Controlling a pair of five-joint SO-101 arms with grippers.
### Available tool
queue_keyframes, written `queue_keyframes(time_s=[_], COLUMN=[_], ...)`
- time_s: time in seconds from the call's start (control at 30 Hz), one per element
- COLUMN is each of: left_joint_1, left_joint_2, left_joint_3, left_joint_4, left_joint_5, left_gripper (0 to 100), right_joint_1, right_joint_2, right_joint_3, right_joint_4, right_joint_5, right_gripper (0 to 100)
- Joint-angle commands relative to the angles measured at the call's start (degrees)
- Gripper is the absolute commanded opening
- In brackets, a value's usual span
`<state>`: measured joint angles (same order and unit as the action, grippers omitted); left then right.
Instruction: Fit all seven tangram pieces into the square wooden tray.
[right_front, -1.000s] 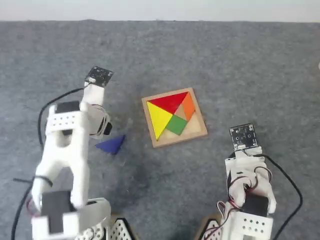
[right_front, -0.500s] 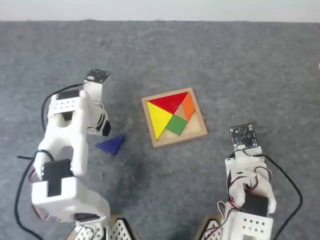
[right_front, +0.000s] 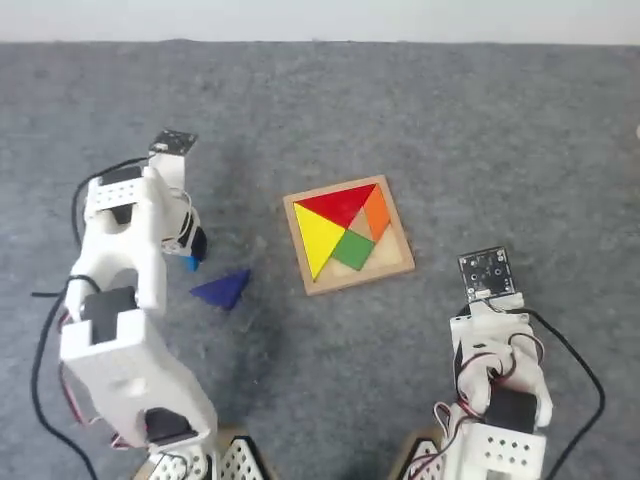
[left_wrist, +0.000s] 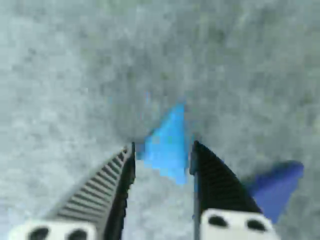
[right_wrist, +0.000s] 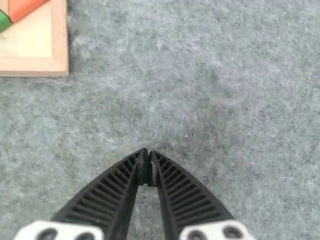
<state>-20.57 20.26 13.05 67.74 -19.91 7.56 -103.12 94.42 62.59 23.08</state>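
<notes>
The square wooden tray (right_front: 400, 266) lies mid-table with a red (right_front: 338, 203), a yellow (right_front: 316, 238), a green (right_front: 353, 249) and an orange piece (right_front: 377, 213) in it. Part of its floor is bare. A small light blue piece (left_wrist: 167, 145) lies on the carpet between the fingers of my left gripper (left_wrist: 163, 147), which stands open around it. A dark blue triangle (left_wrist: 275, 184) lies just beside, also seen in the high view (right_front: 225, 289). My right gripper (right_wrist: 148, 156) is shut and empty over bare carpet, near the tray's corner (right_wrist: 59, 50).
Grey carpet covers the whole table. The left arm (right_front: 125, 260) stands left of the tray, the right arm (right_front: 495, 350) near the front right. A pale wall edge runs along the far side.
The left arm has swung leftward, away from the dark blue triangle, and its gripper now sits over the light blue piece. The right arm has not moved.
</notes>
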Motion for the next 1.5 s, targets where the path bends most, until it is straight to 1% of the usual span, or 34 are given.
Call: queue_keyframes(time_s=[0.0,0.53,0.7,0.87,1.03,1.27,1.47], left_joint_1=[-0.1,0.0,0.8,1.0,3.9,8.1,13.9], left_joint_2=[-0.7,-0.1,-0.1,-0.6,-0.8,-3.6,-7.6], left_joint_3=[-1.8,-0.5,1.9,1.7,0.8,-6.5,-8.0], left_joint_4=[1.0,1.1,1.1,1.1,3.4,10.4,12.8], left_joint_5=[0.5,0.4,0.4,0.4,0.4,0.9,0.9], left_gripper=[17,17,12,12,12,12,12], right_joint_1=[0.5,0.6,0.7,0.7,0.7,0.7,0.5], right_joint_2=[-0.7,-0.7,-0.7,-0.7,-0.7,-0.7,-0.7], right_joint_3=[-0.7,-0.7,-0.8,-0.8,-0.7,-0.7,-0.6], right_joint_4=[-1.1,-1.0,-1.0,-1.0,-1.1,-1.3,-1.3], right_joint_5=[0.6,0.6,0.6,0.6,0.6,0.6,0.6], right_gripper=[0.6,0.6,0.6,0.6,0.6,0.6,0.6])
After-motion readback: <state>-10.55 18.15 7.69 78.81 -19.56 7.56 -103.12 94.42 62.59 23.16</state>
